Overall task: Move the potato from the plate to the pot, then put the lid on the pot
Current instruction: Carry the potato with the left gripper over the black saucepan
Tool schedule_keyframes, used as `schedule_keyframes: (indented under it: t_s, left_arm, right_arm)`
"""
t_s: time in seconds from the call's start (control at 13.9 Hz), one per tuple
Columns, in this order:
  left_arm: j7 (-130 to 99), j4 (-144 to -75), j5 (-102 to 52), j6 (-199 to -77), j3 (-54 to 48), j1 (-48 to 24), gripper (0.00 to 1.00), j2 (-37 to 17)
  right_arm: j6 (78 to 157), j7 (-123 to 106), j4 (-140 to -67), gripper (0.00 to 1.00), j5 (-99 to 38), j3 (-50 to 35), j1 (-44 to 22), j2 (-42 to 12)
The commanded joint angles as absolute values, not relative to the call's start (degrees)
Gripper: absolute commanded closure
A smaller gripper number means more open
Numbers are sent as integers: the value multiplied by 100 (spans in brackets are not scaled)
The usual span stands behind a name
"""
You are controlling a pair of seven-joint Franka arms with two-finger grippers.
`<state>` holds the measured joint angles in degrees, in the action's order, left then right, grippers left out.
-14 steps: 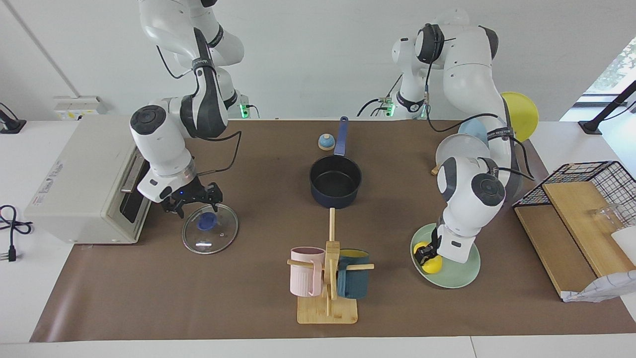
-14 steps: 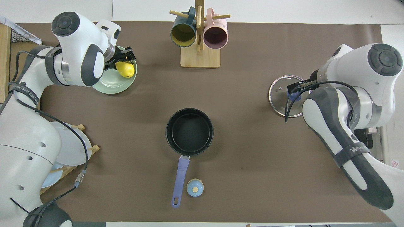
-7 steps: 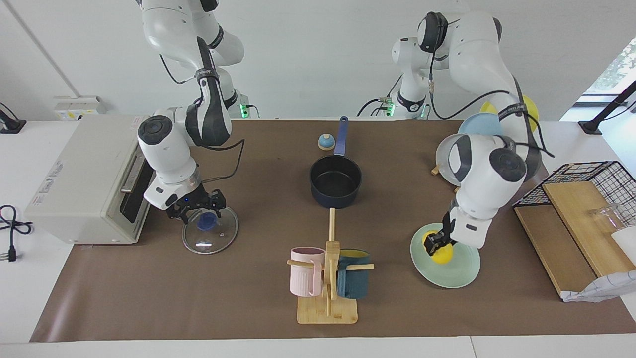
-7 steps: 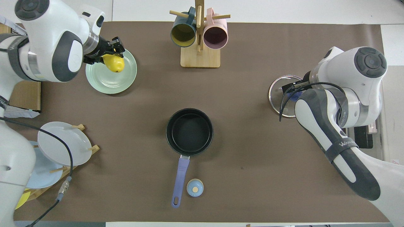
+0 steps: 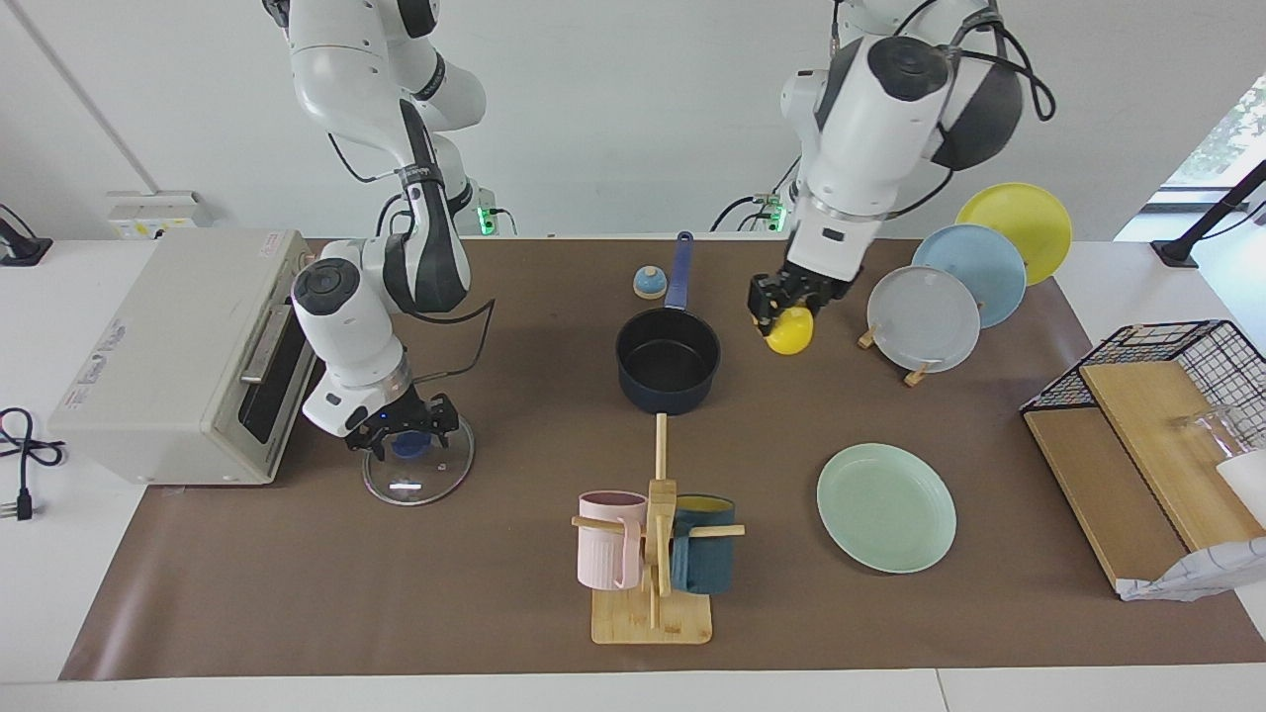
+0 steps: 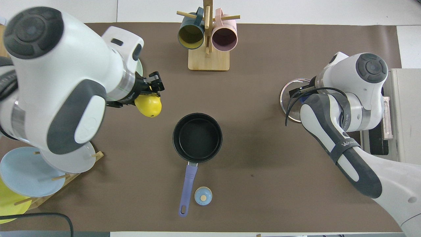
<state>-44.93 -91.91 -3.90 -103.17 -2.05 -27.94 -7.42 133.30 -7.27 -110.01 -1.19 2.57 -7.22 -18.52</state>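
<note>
Setting: brown mat over a white desk (image 5: 297, 593); clock hours are read from the robots' end around the pot, twelve pointing away from them.
Bell: small and blue-topped (image 5: 649, 283), nearest the robots at six o'clock, just beside the pot's handle.
Upright plates: white, light-blue and yellow in a rack (image 5: 925, 316), about eight o'clock at the left arm's end.
Pot: dark navy, black inside (image 5: 668, 358), mid-desk with nothing in it, handle pointing to six o'clock.
Left claw: raised (image 5: 776, 302), clamped tight on the yellow potato (image 5: 790, 330).
Potato: in the air over bare mat at ten o'clock, near the pot's rim but not above its mouth.
Lid: glass with a blue knob (image 5: 420, 475), flat on the mat at two o'clock, in front of the toaster oven (image 5: 168, 356).
Right claw: low over the lid (image 5: 404, 430), fingers spread wide on either side of the knob, gripping nothing.
Plate: mint green and bare (image 5: 886, 506), between ten and eleven o'clock, farther out than the pot.
Mug rack: wooden, with a pink and a dark-blue mug (image 5: 653, 554), farthest out at twelve o'clock.
</note>
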Motion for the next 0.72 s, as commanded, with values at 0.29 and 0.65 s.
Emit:
schedule_keyframes:
  t_s: [0.29,0.65]
  left_arm:
    - [-4869,-11197,-413,-12523,-97,-3612,100,-491]
    - [-4738,-11750,-369,-13262,-88,-3691,100,-615]
  right_arm:
    - [13369,-1291,-11118,0,-150,246,-703,-1846]
    - [13456,-1696,-11197,0,-88,255,-694,-1846]
